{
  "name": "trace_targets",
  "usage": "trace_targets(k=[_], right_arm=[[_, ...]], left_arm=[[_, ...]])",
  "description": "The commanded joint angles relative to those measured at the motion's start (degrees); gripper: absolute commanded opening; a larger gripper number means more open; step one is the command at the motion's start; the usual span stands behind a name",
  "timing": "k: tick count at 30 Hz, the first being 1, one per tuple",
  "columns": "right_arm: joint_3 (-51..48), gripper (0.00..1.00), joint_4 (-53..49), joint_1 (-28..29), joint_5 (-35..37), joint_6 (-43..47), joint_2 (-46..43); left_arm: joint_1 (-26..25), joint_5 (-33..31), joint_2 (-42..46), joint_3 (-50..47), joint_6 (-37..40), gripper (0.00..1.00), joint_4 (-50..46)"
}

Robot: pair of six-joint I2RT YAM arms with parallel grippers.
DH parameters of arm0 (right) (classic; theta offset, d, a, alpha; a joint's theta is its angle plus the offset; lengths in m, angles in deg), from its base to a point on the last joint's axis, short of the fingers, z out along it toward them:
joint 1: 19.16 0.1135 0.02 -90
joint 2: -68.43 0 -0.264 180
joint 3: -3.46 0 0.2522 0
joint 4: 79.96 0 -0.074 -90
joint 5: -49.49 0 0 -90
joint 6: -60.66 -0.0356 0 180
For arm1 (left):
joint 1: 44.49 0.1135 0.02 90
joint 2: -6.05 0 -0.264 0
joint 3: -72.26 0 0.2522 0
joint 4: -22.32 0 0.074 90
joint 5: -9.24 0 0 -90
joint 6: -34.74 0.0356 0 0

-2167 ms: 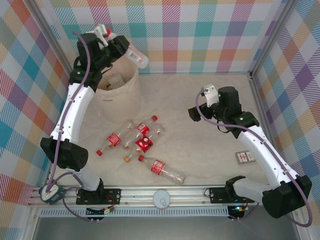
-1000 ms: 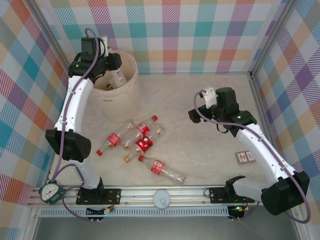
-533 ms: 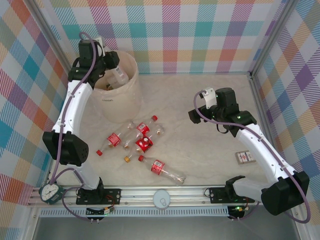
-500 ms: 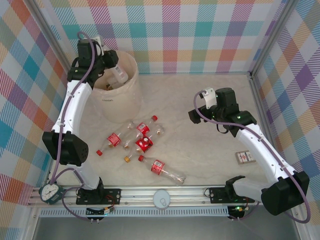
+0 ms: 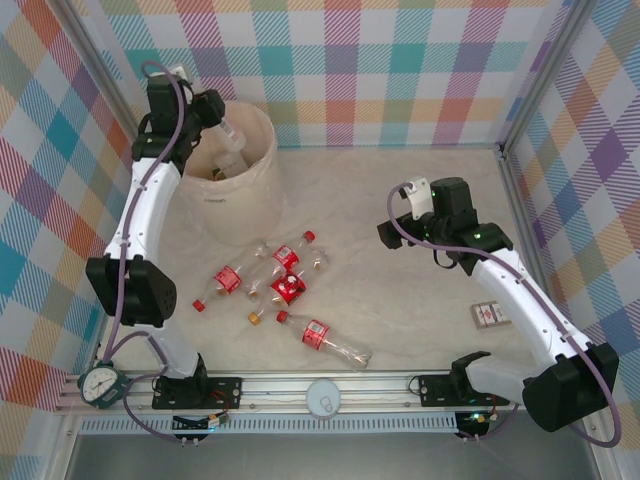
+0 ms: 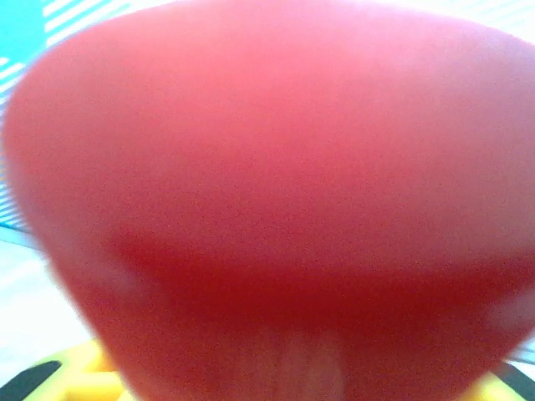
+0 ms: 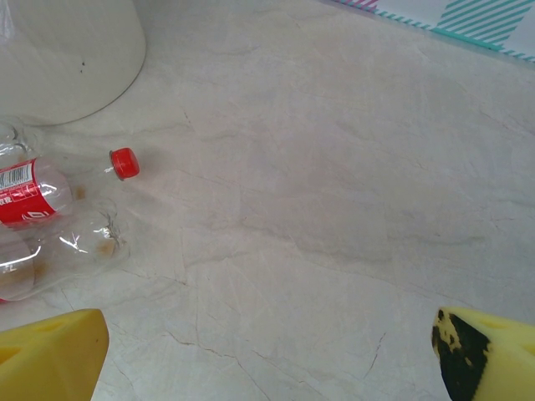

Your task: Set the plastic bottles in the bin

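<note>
Several plastic bottles (image 5: 285, 287) lie clustered on the table (image 5: 400, 340), left of the right gripper (image 5: 395, 232), which gapes wide and empty with bare marbled surface between them. Another bottle (image 5: 230, 131) sits at the left gripper (image 5: 212, 115) above the bin (image 5: 240, 200). It is clenched. Checked walls (image 5: 400, 60) close in.

Overhead down, right wrist low, sharing bottles (image 5: 288, 258)

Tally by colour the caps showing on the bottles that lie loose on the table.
Red caps: 3
Orange cap: 1
Total: 4 caps
</note>
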Motion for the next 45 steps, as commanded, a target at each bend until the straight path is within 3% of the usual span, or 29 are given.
trace_targets(k=[1, 9, 22, 31, 45], right_arm=[[-0.5, 0.99, -0.7, 0.0, 0.1, 0.5, -1.0], [-0.3, 0.99, -0.2, -0.1, -0.6, 0.0, -0.6], [0.9, 0.99, -0.5, -0.1, -1.3, -0.4, 0.4], [0.5, 0.99, -1.7, -0.1, -3.5, 0.6, 1.1], [0.5, 0.99, -2.8, 0.0, -7.1, 2.8, 1.8]], left_arm=[[0.0, -2.0, -2.2, -0.8, 6.2, 0.45, -2.9], [-2.9, -3.1, -3.8, -2.6, 18.5, 0.45, -9.5], [-4.7, 1.8, -7.0, -9.4, 18.0, 0.5, -9.2], [-5.8, 5.5, -9.0, -9.0, 16.0, 0.69, -7.6], [-5.8, 9.0, -5.1, -3.4, 16.5, 0.99, -10.3]])
